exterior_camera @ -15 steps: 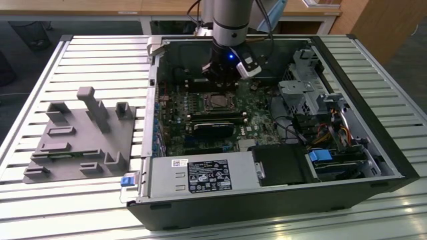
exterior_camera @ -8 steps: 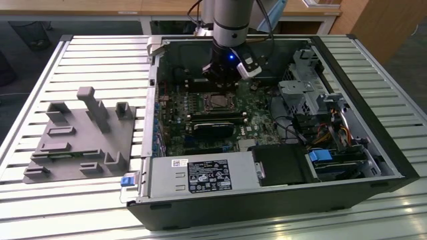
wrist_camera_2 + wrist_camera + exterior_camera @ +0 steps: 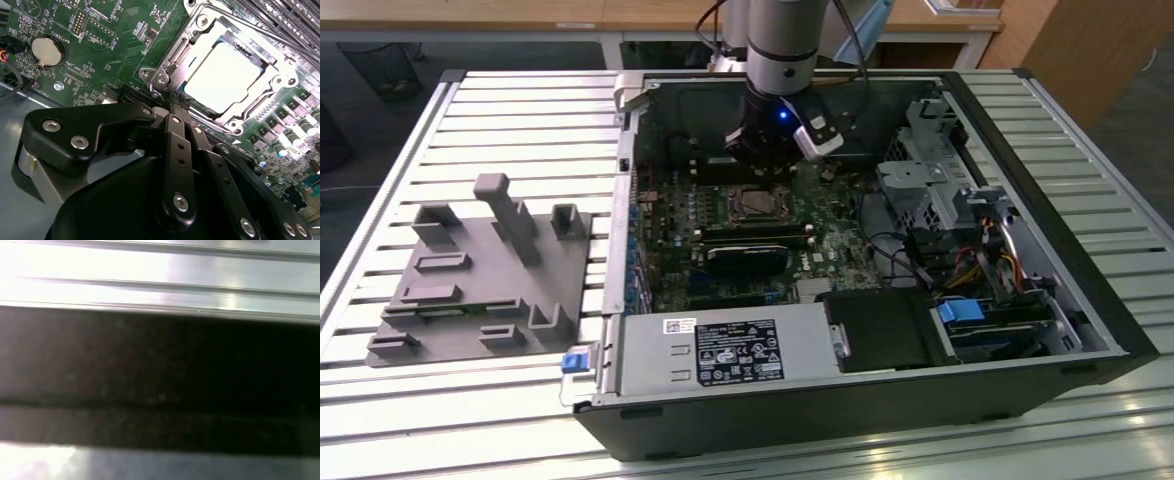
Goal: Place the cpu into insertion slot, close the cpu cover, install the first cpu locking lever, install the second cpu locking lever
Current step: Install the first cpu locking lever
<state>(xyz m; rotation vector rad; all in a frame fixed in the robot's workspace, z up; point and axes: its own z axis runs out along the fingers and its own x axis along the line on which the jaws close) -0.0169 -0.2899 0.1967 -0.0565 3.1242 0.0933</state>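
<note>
The cpu lies flat in the insertion slot, its silver top glaring under the light. The grey metal cpu cover is down around it, framing the chip. My gripper is shut, its black fingertips pressed together right at the socket's corner by a thin wire lever; I cannot tell whether they touch it. In the exterior view the gripper hangs low inside the open computer case, just behind the socket.
A coin battery and the long memory slots flank the socket. A black block, the power supply, the drive cage and cables crowd the case. A grey fixture sits on the slatted table.
</note>
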